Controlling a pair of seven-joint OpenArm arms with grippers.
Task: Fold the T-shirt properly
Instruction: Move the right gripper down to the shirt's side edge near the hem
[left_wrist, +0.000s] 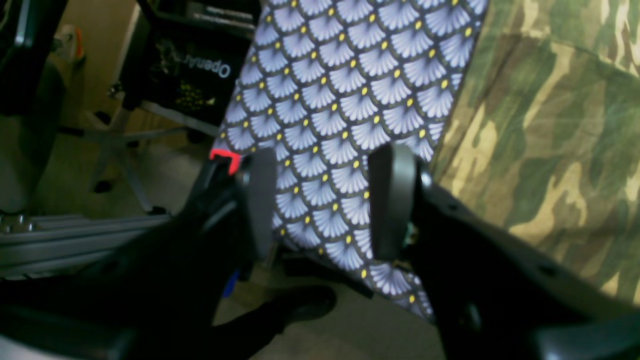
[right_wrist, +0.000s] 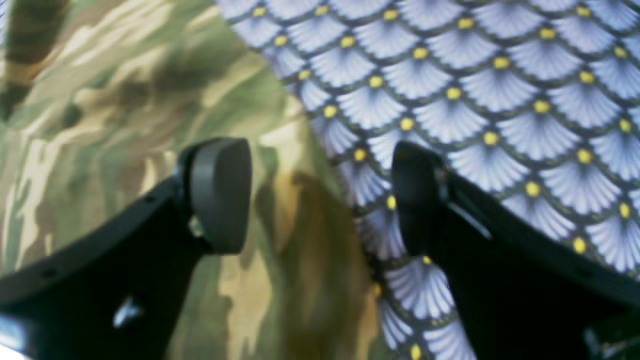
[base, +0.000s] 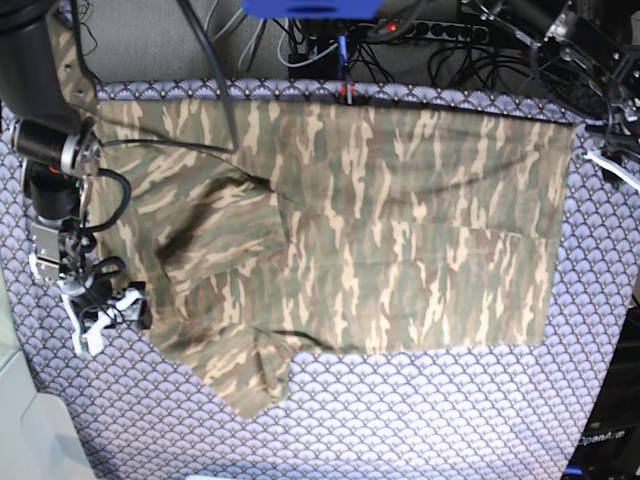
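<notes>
1. The T-shirt (base: 380, 220) is the camo one, spread mostly flat across the middle of the table, with the hem end toward the base view's right. Not fully tidy though: the sleeve area on that view's left is rumpled, and one flap sticks out toward the near edge.

2. Right gripper (right_wrist: 320, 200) hangs over the shirt's edge, one finger above camo and the other above tablecloth, jaws spread wide with nothing between them. In the base view it's at the left, by the bunched sleeve. My guess is it's lined up to straddle that edge and pinch it, which makes sense if the near sleeve gets folded in next.

3. Left gripper (left_wrist: 320, 200) is also parted and empty. Its wrist camera shows it off the shirt, over bare tablecloth near the table's corner, with camo just beside one finger. In the base view I can't make out its fingers at all.

4. Only the far side looks folded in, so I'd say this is early days.

5. Surface is a purple scallop-patterned tablecloth (base: 420, 420) with little yellow dots, lying smooth where it shows.

6. Room stuff: a power strip (base: 440, 30) and a tangle of cables behind the table, plus an office chair base (left_wrist: 120, 150) on the floor past the table corner.
</notes>
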